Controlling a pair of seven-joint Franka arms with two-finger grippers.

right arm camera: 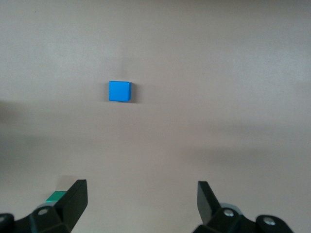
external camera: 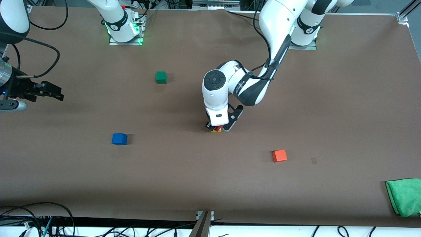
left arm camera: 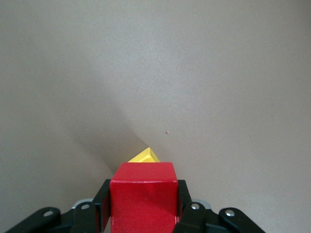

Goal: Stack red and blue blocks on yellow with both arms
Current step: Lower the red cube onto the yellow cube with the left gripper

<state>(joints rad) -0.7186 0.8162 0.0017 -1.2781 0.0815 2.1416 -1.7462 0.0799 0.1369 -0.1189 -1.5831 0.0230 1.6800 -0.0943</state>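
Observation:
My left gripper (external camera: 217, 127) is low over the middle of the table, shut on the red block (external camera: 218, 127). In the left wrist view the red block (left arm camera: 143, 194) fills the gap between the black fingers (left arm camera: 103, 200). The yellow block (external camera: 215, 131) is right under it, and only one corner (left arm camera: 145, 156) shows past the red block's edge. I cannot tell whether the two touch. The blue block (external camera: 119, 139) lies alone toward the right arm's end and also shows in the right wrist view (right arm camera: 119, 91). My right gripper (external camera: 54, 92) waits raised at that end, open and empty (right arm camera: 142, 199).
A green cube (external camera: 161, 77) lies nearer the robot bases, and it also shows at the edge of the right wrist view (right arm camera: 56, 196). An orange cube (external camera: 279, 155) lies toward the left arm's end, nearer the front camera. A green cloth (external camera: 406, 196) lies at that end's front corner.

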